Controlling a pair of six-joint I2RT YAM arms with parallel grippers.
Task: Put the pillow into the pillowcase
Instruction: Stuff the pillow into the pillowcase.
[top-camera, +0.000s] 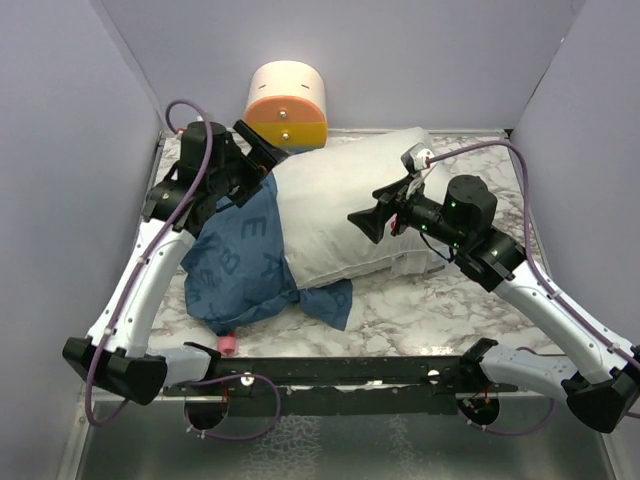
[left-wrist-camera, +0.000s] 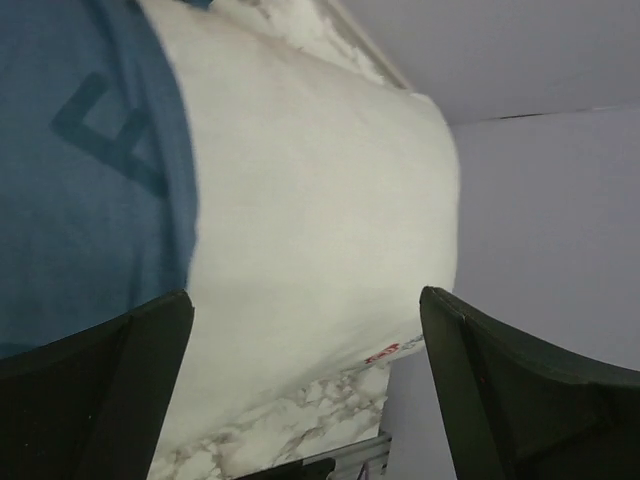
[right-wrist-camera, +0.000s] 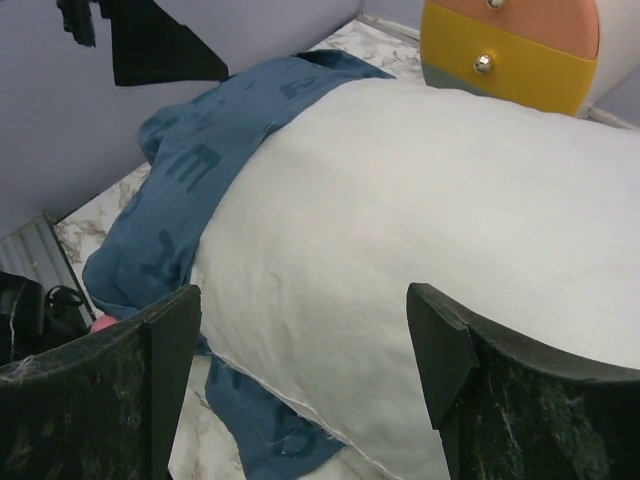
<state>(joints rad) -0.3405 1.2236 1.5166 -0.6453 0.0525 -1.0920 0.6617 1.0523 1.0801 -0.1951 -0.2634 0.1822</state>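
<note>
The white pillow (top-camera: 345, 205) lies across the marble table, its left end inside the blue pillowcase (top-camera: 240, 260). The pillowcase bunches at the left, with a flap under the pillow's front edge (top-camera: 328, 300). My left gripper (top-camera: 262, 150) is open above the pillowcase's upper edge at the back left; its view shows pillow (left-wrist-camera: 320, 200) and blue cloth (left-wrist-camera: 90, 160) between the open jaws. My right gripper (top-camera: 368, 222) is open and empty, hovering over the pillow's middle; its view shows pillow (right-wrist-camera: 420, 220) and pillowcase (right-wrist-camera: 190, 170). The pillow's label end (left-wrist-camera: 395, 350) lies at the right.
A cream-and-orange cylinder (top-camera: 288, 105) stands at the back, touching the pillow's far edge, also in the right wrist view (right-wrist-camera: 510, 45). A small pink object (top-camera: 229, 343) lies at the front by the pillowcase. Grey walls close in left, right and back.
</note>
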